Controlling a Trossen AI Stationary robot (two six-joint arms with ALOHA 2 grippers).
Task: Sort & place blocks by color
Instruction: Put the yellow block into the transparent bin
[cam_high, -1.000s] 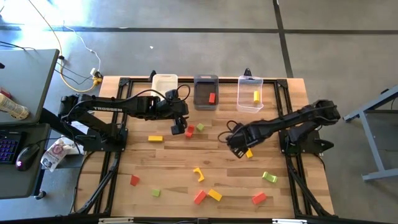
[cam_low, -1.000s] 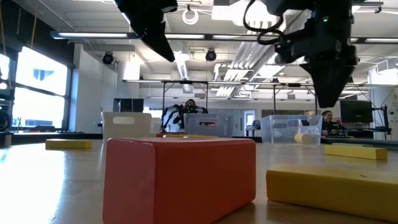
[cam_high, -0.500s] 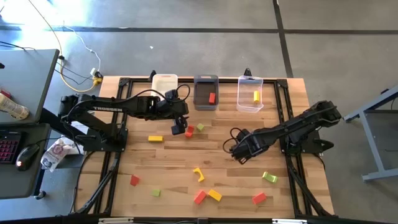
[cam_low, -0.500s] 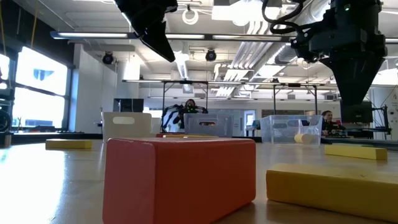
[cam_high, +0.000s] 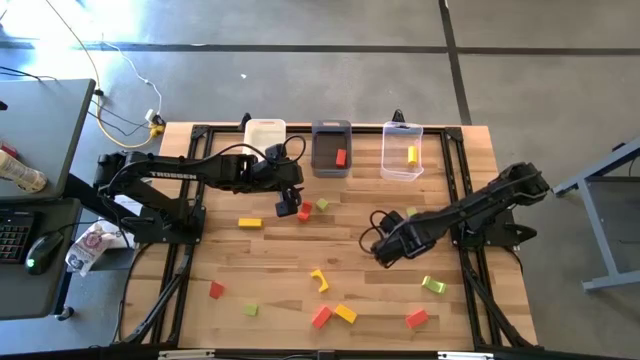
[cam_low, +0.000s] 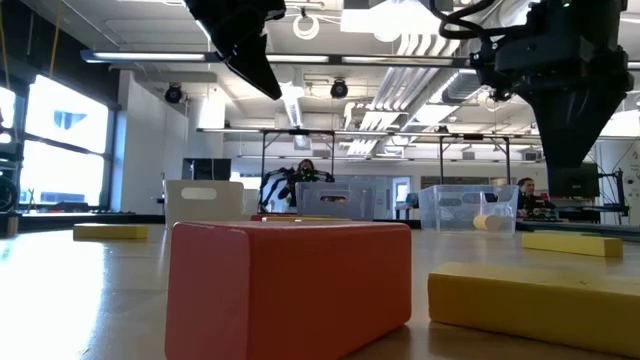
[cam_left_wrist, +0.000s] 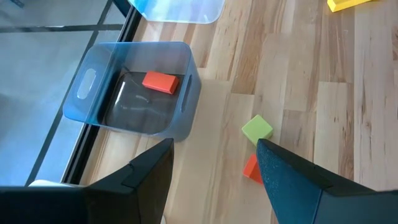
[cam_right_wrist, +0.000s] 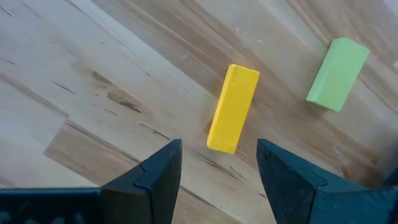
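On bare wood, yellow bar (cam_right_wrist: 232, 108) lies just beyond right claw (cam_right_wrist: 219, 163), fingers wide.

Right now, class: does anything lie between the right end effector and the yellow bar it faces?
Nothing visible does. In the right wrist view the yellow bar lies flat on bare table just ahead of the open right end effector. A green block sits apart, off to one side.

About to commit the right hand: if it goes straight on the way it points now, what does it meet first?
Most likely the yellow bar, which lies flat on the table just ahead of the open right hand, in line with its gap. The green block lies off to one side. Depth is hard to judge.
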